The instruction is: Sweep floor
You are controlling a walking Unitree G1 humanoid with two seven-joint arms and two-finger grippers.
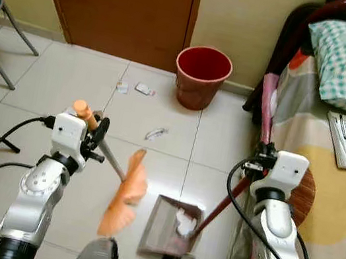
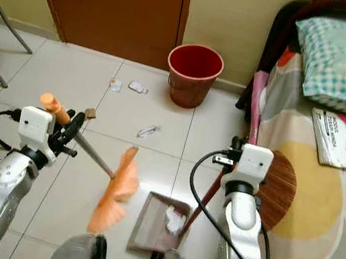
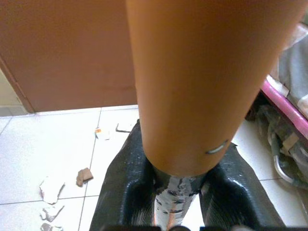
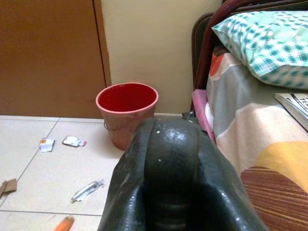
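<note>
Gripping an orange-bristled broom point(image 1: 124, 195), left pincer point(image 1: 94, 137); right pincer point(image 1: 260, 157) clamped around dustpan point(image 1: 168, 226) handle

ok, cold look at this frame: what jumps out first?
The orange broom, blurred mid-floor, its handle clamped in the left gripper. Beside it a dustpan holding white scraps, its red handle in the right gripper. Ahead, paper scraps lie before a red bin by the door.

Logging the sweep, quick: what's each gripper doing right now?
Left gripper: shut on the broom handle.
Right gripper: shut on the dustpan handle.
</note>
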